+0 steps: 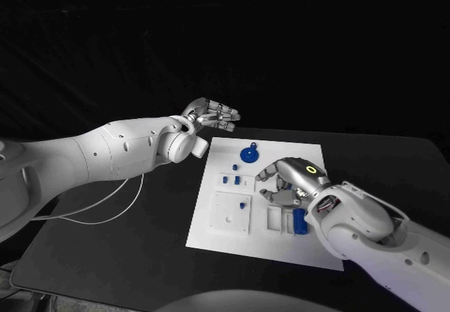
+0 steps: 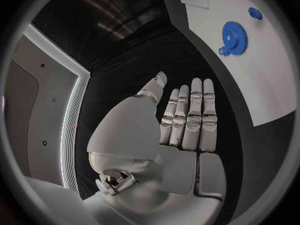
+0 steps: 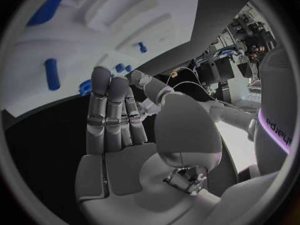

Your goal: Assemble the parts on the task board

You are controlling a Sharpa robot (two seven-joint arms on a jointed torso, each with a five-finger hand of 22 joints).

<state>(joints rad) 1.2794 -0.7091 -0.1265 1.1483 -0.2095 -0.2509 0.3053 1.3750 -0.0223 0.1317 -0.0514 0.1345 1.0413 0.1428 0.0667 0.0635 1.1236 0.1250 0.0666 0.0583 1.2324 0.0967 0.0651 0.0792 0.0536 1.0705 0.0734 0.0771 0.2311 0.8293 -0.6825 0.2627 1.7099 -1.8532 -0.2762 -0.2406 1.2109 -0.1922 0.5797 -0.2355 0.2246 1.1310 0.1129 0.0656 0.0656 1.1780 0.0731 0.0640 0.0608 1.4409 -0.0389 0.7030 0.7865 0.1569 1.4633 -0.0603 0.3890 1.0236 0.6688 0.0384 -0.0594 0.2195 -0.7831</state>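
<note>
Our right hand [image 1: 286,179], fingers apart and empty, hovers mid-frame over the board [image 1: 309,250], nearest the blue cylinder [image 1: 299,220] just below; left hand [image 1: 212,116], likewise apart, waits upper centre.

The scene is dimly lit — the black table [image 1: 112,253] and backdrop are lost in darkness, while the white task board [image 1: 225,237] is brightly rendered. Both wrist views are strongly bent at the rim by fisheye distortion — edges are darkened there.
</note>
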